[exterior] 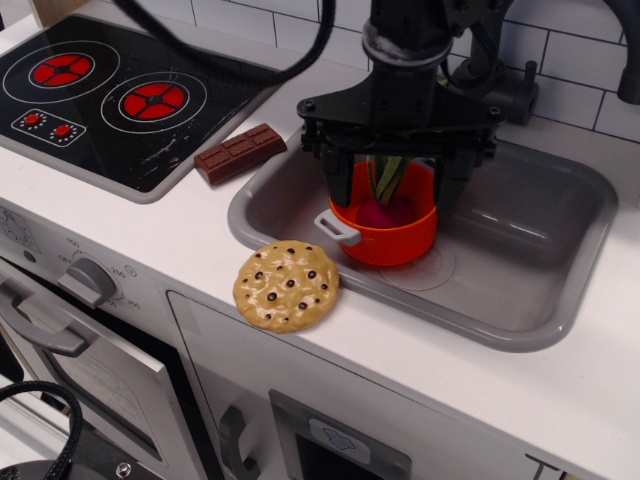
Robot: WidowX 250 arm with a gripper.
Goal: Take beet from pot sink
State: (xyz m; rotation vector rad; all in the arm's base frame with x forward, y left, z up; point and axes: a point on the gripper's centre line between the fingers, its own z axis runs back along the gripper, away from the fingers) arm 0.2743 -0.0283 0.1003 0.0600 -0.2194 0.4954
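Note:
The orange pot (392,241) stands in the left part of the grey sink (520,255). The magenta beet (386,213) lies inside the pot, and its green leaves (388,176) stick up above the rim. My black gripper (395,190) hangs over the pot, open. One finger is at the pot's left rim and the other at its right rim, with the leaves between them. The fingers hold nothing. The fingertips (342,192) are about level with the pot's rim.
A chocolate-chip cookie (286,286) lies on the white counter in front of the sink. A brown chocolate bar (240,152) lies at the sink's left corner. The black stovetop (100,100) is at the far left. A dark faucet (515,95) stands behind the sink.

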